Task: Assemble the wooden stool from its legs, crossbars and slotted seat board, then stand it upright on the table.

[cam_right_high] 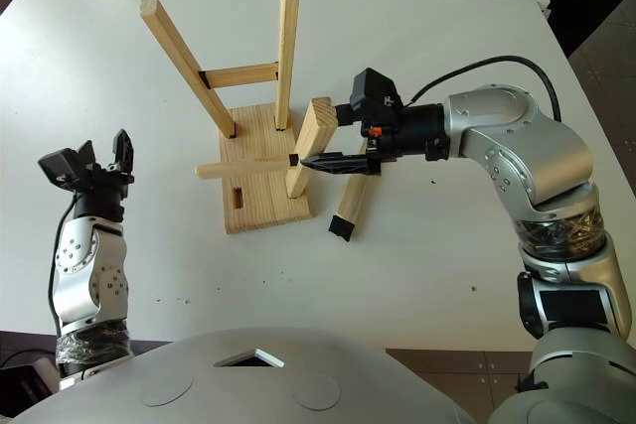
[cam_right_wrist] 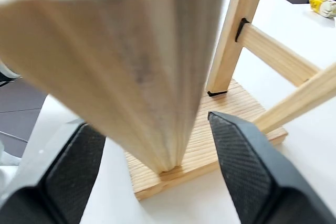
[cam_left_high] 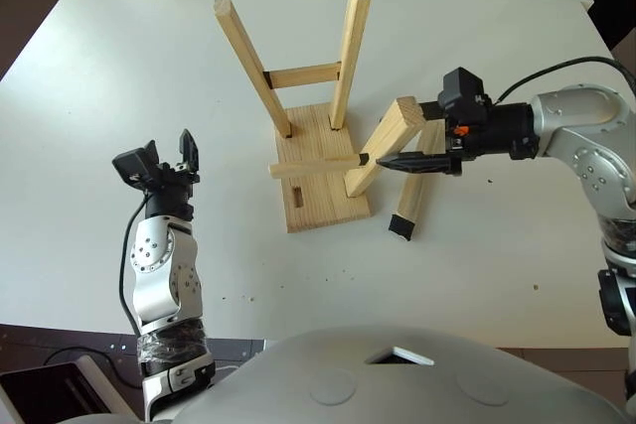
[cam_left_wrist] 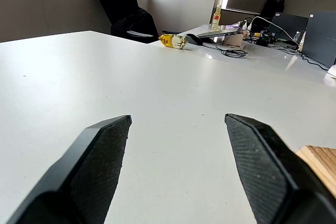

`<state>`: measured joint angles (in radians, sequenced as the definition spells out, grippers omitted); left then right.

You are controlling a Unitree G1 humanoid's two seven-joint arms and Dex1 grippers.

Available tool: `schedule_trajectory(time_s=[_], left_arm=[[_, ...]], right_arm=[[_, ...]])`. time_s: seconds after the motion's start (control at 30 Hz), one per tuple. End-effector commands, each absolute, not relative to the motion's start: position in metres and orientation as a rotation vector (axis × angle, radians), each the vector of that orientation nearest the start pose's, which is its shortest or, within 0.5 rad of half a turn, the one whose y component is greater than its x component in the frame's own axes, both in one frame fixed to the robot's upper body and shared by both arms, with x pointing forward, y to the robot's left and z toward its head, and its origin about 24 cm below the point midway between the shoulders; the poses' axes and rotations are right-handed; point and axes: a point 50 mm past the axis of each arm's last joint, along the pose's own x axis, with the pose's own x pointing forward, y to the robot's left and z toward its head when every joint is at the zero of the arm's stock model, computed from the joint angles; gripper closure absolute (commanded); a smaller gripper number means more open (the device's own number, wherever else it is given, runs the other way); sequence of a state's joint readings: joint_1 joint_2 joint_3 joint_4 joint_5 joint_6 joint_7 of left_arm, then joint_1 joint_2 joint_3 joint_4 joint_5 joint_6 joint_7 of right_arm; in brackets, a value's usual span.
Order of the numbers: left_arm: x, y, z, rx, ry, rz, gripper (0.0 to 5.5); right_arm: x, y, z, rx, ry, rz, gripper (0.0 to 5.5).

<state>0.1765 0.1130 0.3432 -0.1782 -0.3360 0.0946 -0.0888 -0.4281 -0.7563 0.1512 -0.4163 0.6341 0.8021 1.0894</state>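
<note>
Stool leg (cam_right_wrist: pixel 131 66) (tilted), upper end cut off

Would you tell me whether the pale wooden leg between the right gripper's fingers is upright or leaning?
Leaning: the pale wooden leg tilts towards the right gripper, lower end on the flat seat board.

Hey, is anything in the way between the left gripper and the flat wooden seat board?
Nothing visible stands on the white table between the open left gripper and the flat wooden seat board. Only the thin wooden crossbar juts just past the board's left edge.
</note>
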Motion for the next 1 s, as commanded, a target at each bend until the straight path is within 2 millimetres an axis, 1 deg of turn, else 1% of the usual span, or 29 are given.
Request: schedule_trajectory(time_s=[0.03,0.1,0.2,0.23,0.27,0.37,0.47,0.53,0.6,0.67,0.7,0.77,0.8,1.0], left_arm=[[0.202,0.253,0.043,-0.173,0.034,0.257,2.21],[0.201,0.253,0.043,-0.175,0.036,0.258,2.21],[0.197,0.257,0.04,-0.177,0.042,0.274,2.21],[0.193,0.258,0.039,-0.177,0.045,0.286,2.21],[0.191,0.259,0.037,-0.177,0.049,0.294,2.21],[0.188,0.259,0.035,-0.178,0.052,0.314,2.21],[0.192,0.256,0.037,-0.181,0.046,0.307,2.21],[0.191,0.255,0.036,-0.187,0.049,0.311,2.21],[0.189,0.252,0.033,-0.208,0.056,0.311,2.21],[0.188,0.248,0.03,-0.249,0.06,0.304,2.21],[0.184,0.247,0.027,-0.265,0.064,0.316,2.21],[0.182,0.243,0.025,-0.284,0.068,0.314,2.21],[0.182,0.242,0.025,-0.291,0.069,0.309,2.21],[0.175,0.242,0.029,-0.282,0.063,0.333,2.21]], right_arm=[[0.233,-0.149,0.172,-0.215,0.315,1.498,2.08],[0.239,-0.164,0.173,-0.236,0.327,1.453,2.08],[0.254,-0.194,0.172,-0.283,0.37,1.304,2.08],[0.257,-0.2,0.17,-0.3,0.387,1.274,2.08],[0.259,-0.203,0.167,-0.302,0.406,1.259,2.08],[0.262,-0.201,0.153,-0.293,0.464,1.246,2.08],[0.272,-0.206,0.123,-0.288,0.57,0.987,2.08],[0.272,-0.205,0.107,-0.248,0.62,0.83,2.08],[0.267,-0.197,0.101,-0.18,0.636,0.718,2.08],[0.26,-0.189,0.103,-0.11,0.649,0.625,2.08],[0.26,-0.184,0.106,-0.062,0.66,0.57,2.08],[0.257,-0.178,0.109,0.061,0.714,0.429,2.08],[0.254,-0.175,0.107,0.127,0.739,0.367,2.08],[0.258,-0.158,0.104,0.233,0.739,0.147,2.08]])
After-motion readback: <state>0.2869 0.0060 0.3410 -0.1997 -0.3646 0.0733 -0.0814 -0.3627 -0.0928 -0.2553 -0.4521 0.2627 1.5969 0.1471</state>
